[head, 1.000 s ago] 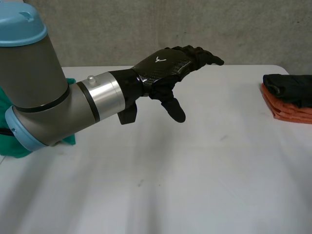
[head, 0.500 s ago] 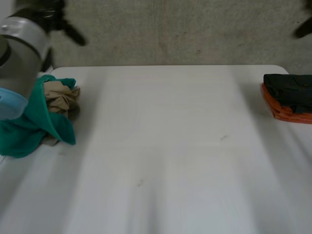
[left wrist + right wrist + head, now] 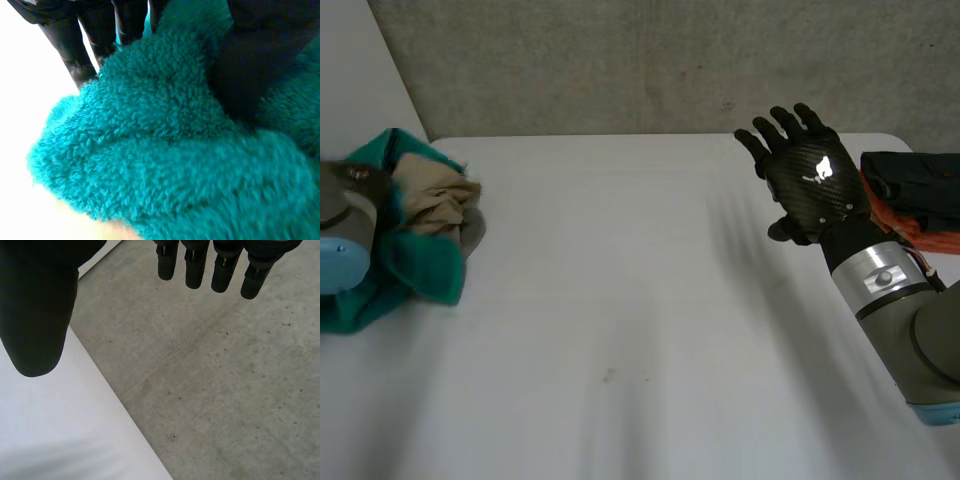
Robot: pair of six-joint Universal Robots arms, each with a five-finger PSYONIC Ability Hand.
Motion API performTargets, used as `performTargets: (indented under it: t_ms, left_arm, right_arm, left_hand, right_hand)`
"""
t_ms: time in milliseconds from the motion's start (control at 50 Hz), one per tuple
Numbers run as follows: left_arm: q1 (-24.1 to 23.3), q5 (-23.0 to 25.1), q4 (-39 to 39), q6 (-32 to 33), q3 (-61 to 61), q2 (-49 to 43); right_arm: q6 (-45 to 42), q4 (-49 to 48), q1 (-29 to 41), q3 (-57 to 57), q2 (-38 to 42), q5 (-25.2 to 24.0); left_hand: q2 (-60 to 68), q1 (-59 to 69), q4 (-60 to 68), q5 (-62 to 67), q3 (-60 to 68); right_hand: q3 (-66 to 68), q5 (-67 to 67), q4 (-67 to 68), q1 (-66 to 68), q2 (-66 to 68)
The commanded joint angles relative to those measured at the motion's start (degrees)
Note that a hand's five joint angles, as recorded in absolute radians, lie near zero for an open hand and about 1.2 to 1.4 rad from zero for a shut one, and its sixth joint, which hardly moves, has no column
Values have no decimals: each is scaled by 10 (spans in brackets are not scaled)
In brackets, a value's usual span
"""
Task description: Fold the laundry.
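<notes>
Up front, the right arm (image 3: 920, 340) angles up over the white table (image 3: 640, 320). Its right hand (image 3: 810, 185) is held upright with its back toward us, fingers straight and spread, thumb apart, holding nothing. Farther left, we see the left hand (image 3: 80, 50) pinching a teal towel (image 3: 165, 150) between fingers and thumb, heaped with a beige cloth (image 3: 435, 200). At the far right edge, a black cloth (image 3: 920, 180) lies on a folded orange cloth (image 3: 910, 228).
</notes>
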Motion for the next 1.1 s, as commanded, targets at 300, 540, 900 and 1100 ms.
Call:
performTargets:
  t_ms: [300, 540, 900, 1100]
  left_arm:
    - [-306, 42, 14, -206, -75, 211]
    - [-423, 171, 40, -347, -117, 76]
    - [-229, 153, 31, -262, -174, 200]
    - [-209, 47, 31, 28, -143, 43]
  right_arm:
    - [2, 52, -21, -7, -53, 40]
    - [2, 88, -28, -13, -45, 59]
    - [2, 192, -15, -57, 1, 73]
    - [0, 193, -6, -55, 15, 82]
  left_hand:
    - [143, 239, 126, 195, 157]
    - [-105, -9, -121, -53, -90]
    - [-494, -398, -511, -442, -480]
    - [-526, -430, -543, -474, -512]
  right_hand:
    - [-21, -28, -23, -30, -22]
    - [-21, -28, -23, -30, -22]
    - [-21, -28, -23, -30, -22]
    - [-21, -28, -23, -30, -22]
